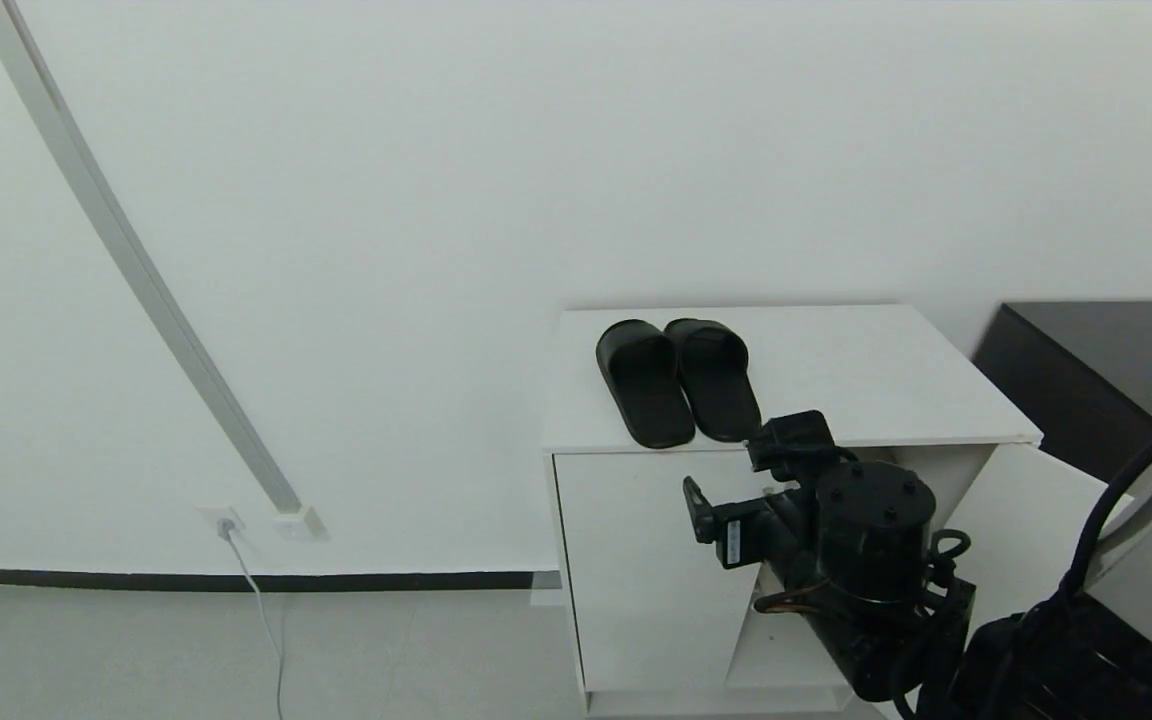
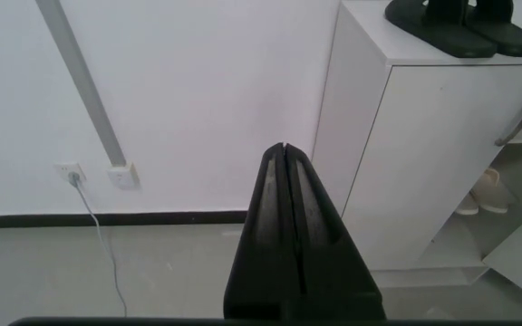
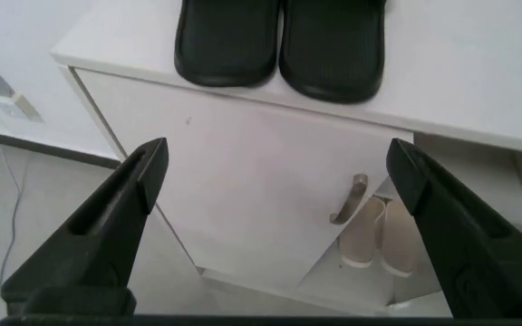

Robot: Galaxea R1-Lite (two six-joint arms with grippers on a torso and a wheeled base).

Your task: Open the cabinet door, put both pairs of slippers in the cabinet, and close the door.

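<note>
Cabinet (image 1: 866,370) front faces the right arm, held level before the shut left door (image 3: 243,172). The right gripper (image 3: 276,154) gapes wide, empty and touching nothing. Just above it, black slippers (image 3: 229,41) sit side by side on top (a pale pair (image 3: 365,240) stands inside, by the open right door (image 1: 1026,530)). The left gripper (image 2: 284,163), off the cabinet's left side, is pressed together and empty.

You have a white cabinet (image 1: 836,370) standing on the pale floor (image 1: 116,650), its back against the wall. On its flat top, toward the left, a pair of black slippers (image 1: 678,380) lies side by side, the two touching and their near ends reaching the front edge. In the cabinet's open right half, a pair of light slippers (image 3: 377,237) sits on a low shelf (image 3: 361,288).
</note>
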